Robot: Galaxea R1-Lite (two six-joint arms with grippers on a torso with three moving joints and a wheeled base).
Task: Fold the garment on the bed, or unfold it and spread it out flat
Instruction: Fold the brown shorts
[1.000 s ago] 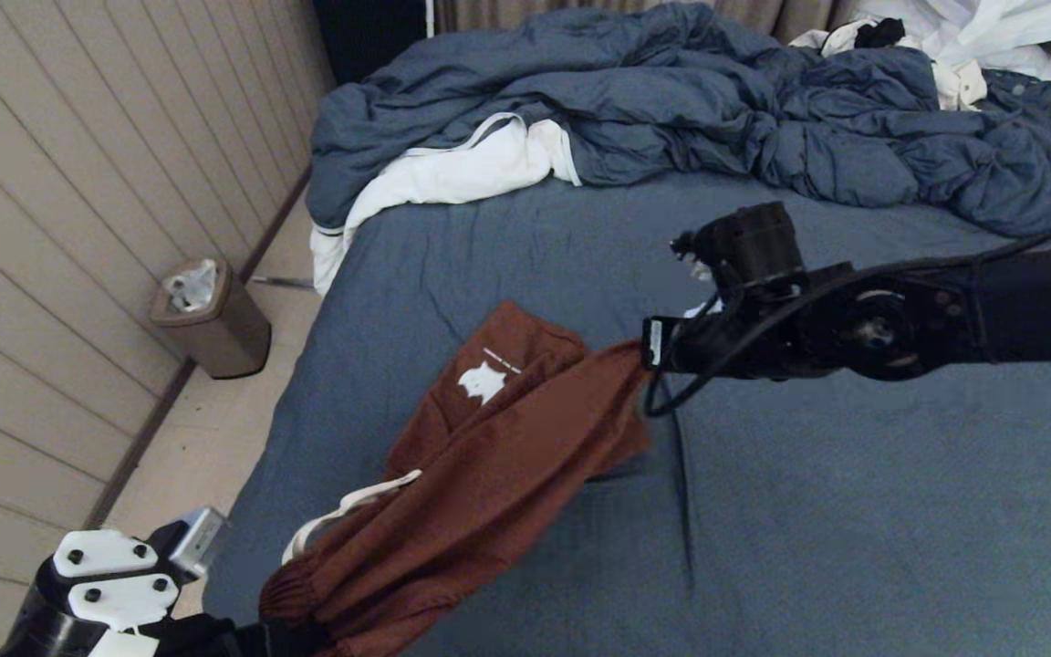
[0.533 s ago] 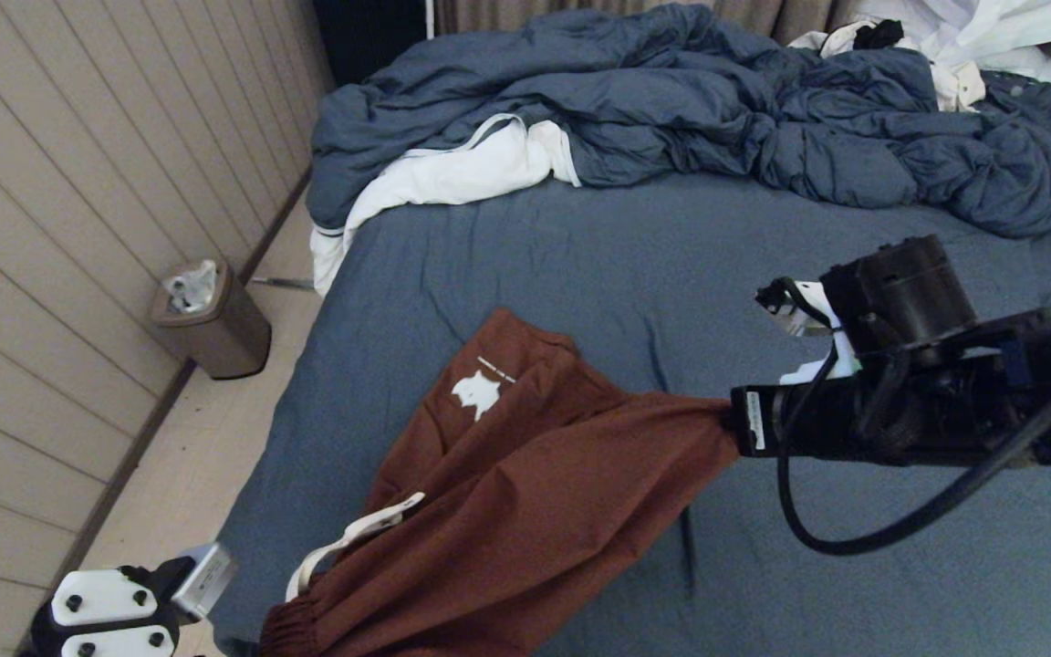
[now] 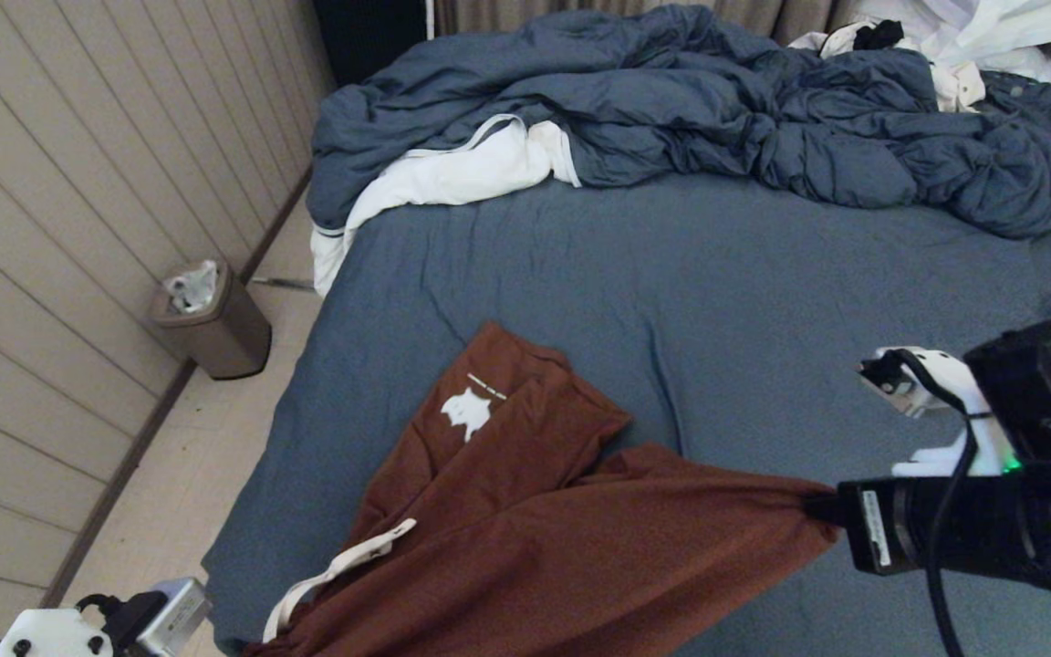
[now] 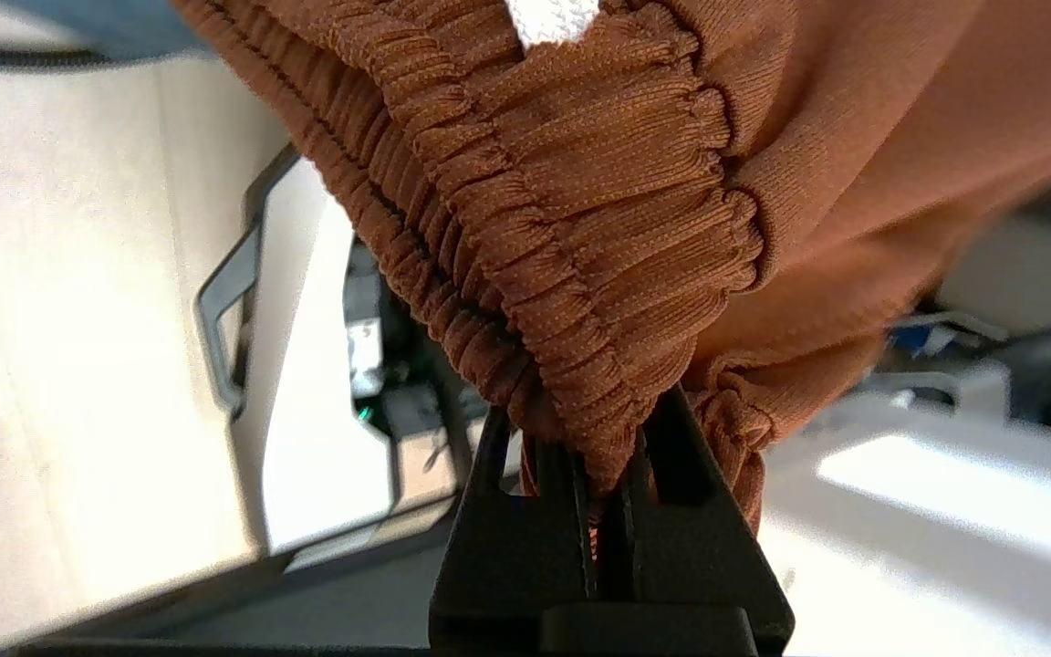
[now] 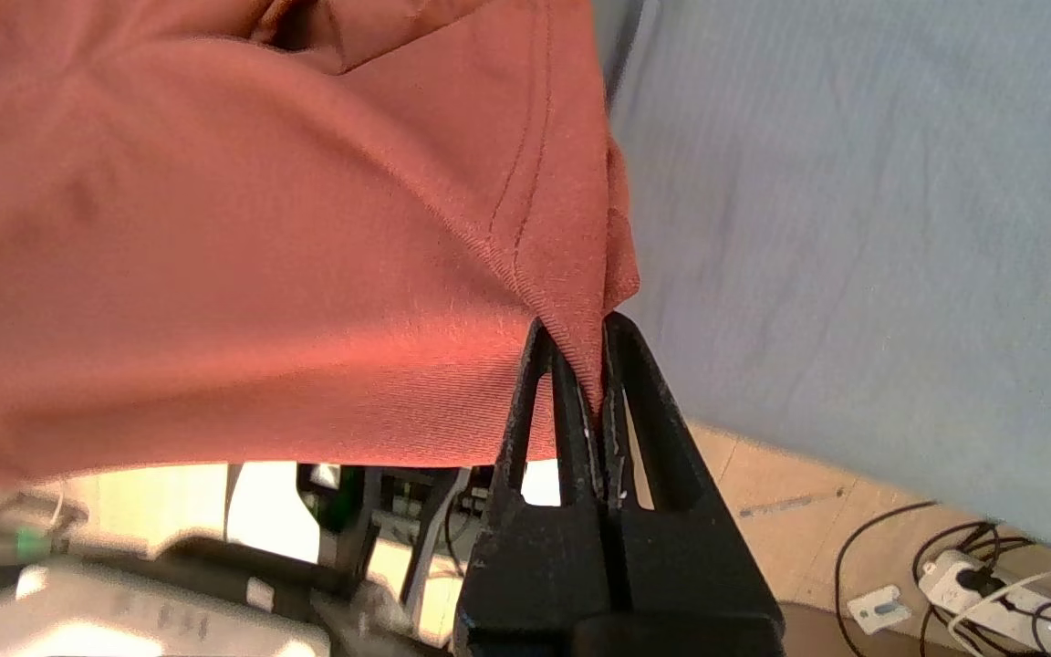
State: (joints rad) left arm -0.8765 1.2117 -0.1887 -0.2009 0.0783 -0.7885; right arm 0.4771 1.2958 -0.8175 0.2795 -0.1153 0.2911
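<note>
Head view: paper-filled bin (image 3: 213, 319) beside bed (image 3: 763, 301)

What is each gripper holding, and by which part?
Left gripper: shorts by the elastic waistband. Right gripper: a leg hem corner.

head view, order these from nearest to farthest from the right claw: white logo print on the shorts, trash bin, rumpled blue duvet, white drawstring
From the right claw, shut on the shorts near the bed's front right:
1. white logo print, on the leg lying up and to its left; white drawstring, at the waistband end: too close to call.
2. rumpled blue duvet, across the bed's far end.
3. trash bin, on the floor left of the bed.
</note>
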